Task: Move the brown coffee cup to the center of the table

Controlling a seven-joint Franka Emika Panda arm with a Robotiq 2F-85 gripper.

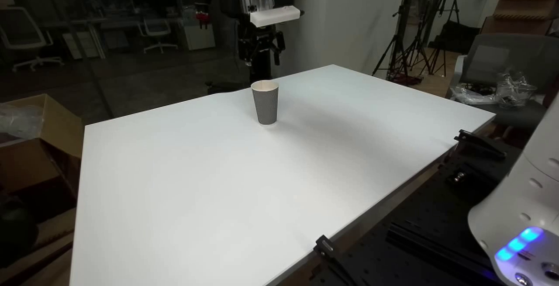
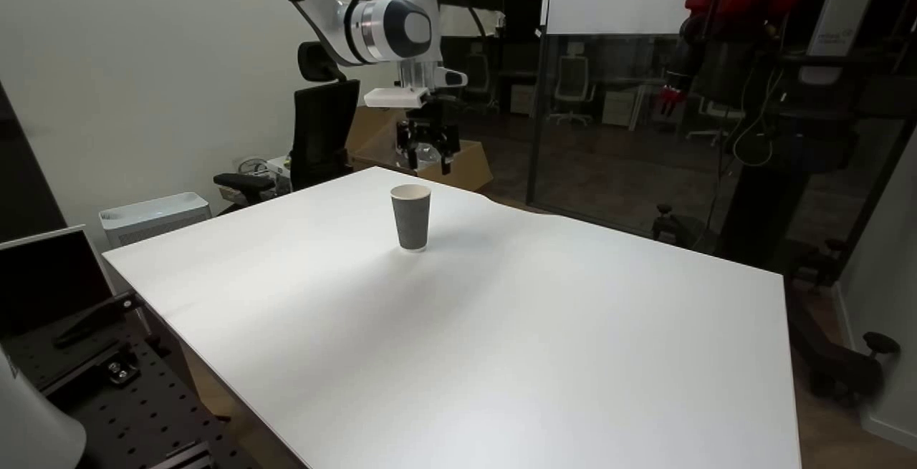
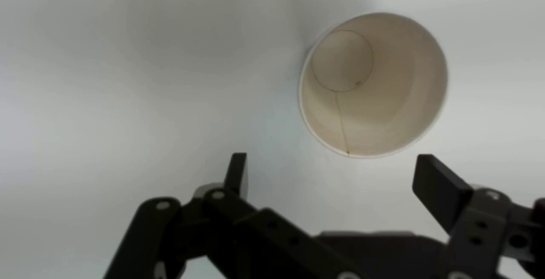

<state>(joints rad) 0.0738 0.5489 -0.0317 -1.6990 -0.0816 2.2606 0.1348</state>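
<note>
Near the middle of the white table (image 1: 196, 181), allowing for foreshortening, the brown coffee cup (image 1: 266, 106) stands upright in an exterior view, narrow end down and long axis vertical. The gripper (image 1: 263, 62) hangs above and apart from it in that view, pointing down; its height over the cup cannot be fixed reliably, because the hardware is dark against a dark surround. As seen next in an exterior view, the cup (image 2: 410, 220) is likewise upright and roughly central; the gripper (image 2: 429, 167) appears higher than the cup, jaws parted, with a gap between gripper and cup. As seen in the wrist view, the fingers (image 3: 443, 185) are released and spread, gripping nothing. The cup's mouth lies ahead of them, toward the top of the frame, and is offset from the middle of their gap toward the finger at the right. This offset governs the coming move: the fingers do not straddle the cup, so a straight descent would not bring it between them. Estimated stage: the cup is yet to be grasped; the open gripper is coming down towards it. Advance and shift sideways until the cup is centred between the fingers, then descend along its vertical axis; without that alignment, a finger may strike the lip and tip the cup.
</note>
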